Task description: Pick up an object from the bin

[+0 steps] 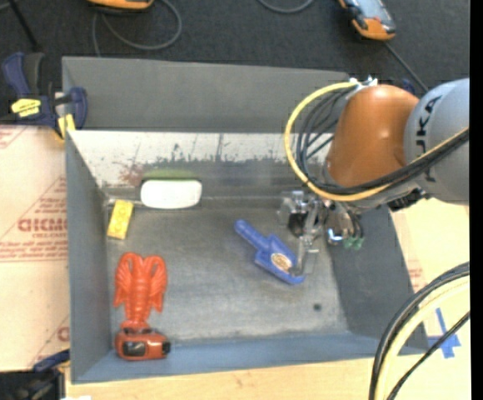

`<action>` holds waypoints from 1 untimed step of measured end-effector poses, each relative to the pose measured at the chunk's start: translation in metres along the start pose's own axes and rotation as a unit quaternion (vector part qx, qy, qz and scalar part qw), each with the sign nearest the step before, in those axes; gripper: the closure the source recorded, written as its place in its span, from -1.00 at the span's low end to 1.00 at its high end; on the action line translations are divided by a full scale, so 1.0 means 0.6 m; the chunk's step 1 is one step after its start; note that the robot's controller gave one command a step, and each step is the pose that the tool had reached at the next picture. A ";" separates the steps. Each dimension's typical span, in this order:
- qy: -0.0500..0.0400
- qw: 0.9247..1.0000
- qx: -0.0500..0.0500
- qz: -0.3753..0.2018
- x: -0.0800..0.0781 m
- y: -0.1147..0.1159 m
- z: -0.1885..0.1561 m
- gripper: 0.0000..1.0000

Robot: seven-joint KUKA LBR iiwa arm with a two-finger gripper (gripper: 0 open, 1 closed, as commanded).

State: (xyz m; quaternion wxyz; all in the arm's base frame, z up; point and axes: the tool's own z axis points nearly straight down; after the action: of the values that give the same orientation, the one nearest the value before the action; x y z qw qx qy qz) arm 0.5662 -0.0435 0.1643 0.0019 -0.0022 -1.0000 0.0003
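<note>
The claw (pixel 306 252) hangs low inside the grey metal bin (pixel 183 152), at about 3 o'clock from the middle of the floor. It is right at the 4 o'clock end of a blue plastic tool (pixel 254 240). I cannot tell whether the claw is released or clenched, and nothing shows as gripped in it.

The blue plastic tool lies flat on the floor, slanting from 10 o'clock to 4 o'clock, with a tan round disc on its broader end beside the claw. It looks like stiff moulded plastic: light, rigid, unlikely to break, and probably rather slick. The narrow handle towards 10 o'clock seems the better place to take hold, pinched across its width. The wider disc end may slip or tip.

The bin's other things are well apart from it:
- a white oval bar (pixel 171 193) against the back wall at 11 o'clock
- a yellow block (pixel 119 219) at 10 o'clock
- a red toy lobster (pixel 140 286) at 8 o'clock
- an orange-and-black gadget (pixel 141 346), perhaps a tape measure, touching the lobster's tail in the 7 o'clock corner
</note>
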 end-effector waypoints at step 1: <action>-0.004 1.000 0.000 0.000 -0.002 0.000 -0.008 -1.00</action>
State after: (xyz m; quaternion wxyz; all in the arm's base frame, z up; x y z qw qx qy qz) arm 0.5676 -0.0436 0.1690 -0.0019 -0.0018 -1.0000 0.0006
